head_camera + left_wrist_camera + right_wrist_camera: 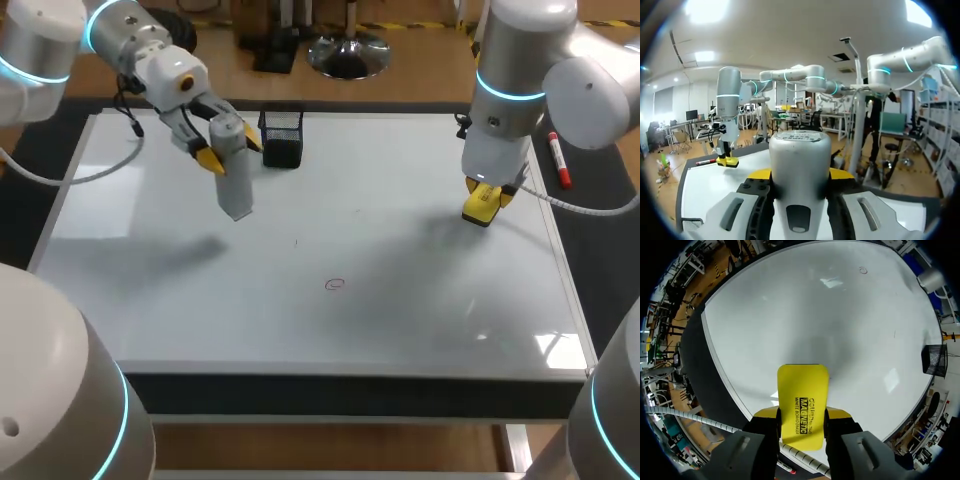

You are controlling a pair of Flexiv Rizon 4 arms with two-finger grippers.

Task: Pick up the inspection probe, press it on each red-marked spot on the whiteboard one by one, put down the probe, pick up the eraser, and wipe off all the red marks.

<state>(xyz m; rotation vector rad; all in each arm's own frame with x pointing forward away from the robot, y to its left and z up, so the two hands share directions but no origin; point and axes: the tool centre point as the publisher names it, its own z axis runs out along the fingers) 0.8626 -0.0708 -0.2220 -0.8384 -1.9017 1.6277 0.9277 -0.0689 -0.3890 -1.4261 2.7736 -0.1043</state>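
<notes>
The grey inspection probe (236,175) hangs tilted above the back left of the whiteboard (180,290), with my left gripper (231,150) shut on its upper part. In the left wrist view the probe (800,165) fills the gap between the yellow fingertips (760,174). My right gripper (488,195) is shut on the yellow eraser (481,205), low over the board's right side. The eraser (803,400) sticks out ahead of the right gripper (802,414). One small red circle (334,284) is drawn near the board's middle, and it shows far ahead of the eraser as a red mark (863,270).
A black mesh holder (282,137) stands at the back of the board, just right of the probe. A red marker (558,160) lies off the board's right edge. A tiny dark dash (296,241) sits near the centre.
</notes>
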